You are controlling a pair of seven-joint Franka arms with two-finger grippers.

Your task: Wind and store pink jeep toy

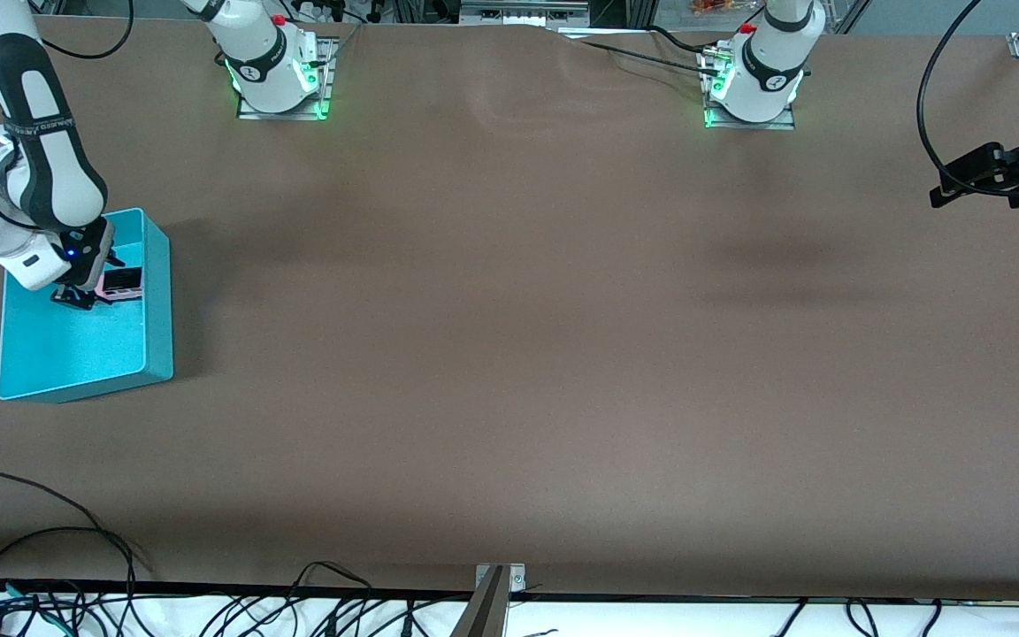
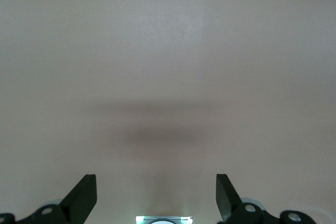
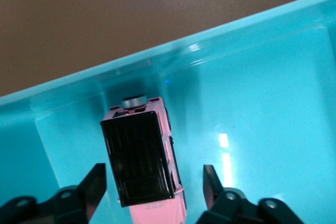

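Observation:
The pink jeep toy point(image 1: 120, 285) lies in the teal bin point(image 1: 158, 310) at the right arm's end of the table, close to the bin wall facing the middle of the table. In the right wrist view the jeep point(image 3: 149, 166) shows its black roof and pink hood on the bin's floor point(image 3: 262, 108). My right gripper point(image 1: 83, 295) is open just over the jeep, with its fingers point(image 3: 95, 179) on either side of the toy and a gap to each. My left gripper point(image 1: 961, 181) is open and empty, waiting over bare table at the left arm's end; its wrist view point(image 2: 155, 182) shows the tabletop and part of an arm base.
The brown table point(image 1: 509, 354) stretches between the two arms. Both arm bases point(image 1: 279, 80) stand along the edge nearest the robots. Cables point(image 1: 49, 548) lie along the edge nearest the front camera, and a metal bracket point(image 1: 496, 584) sits at its middle.

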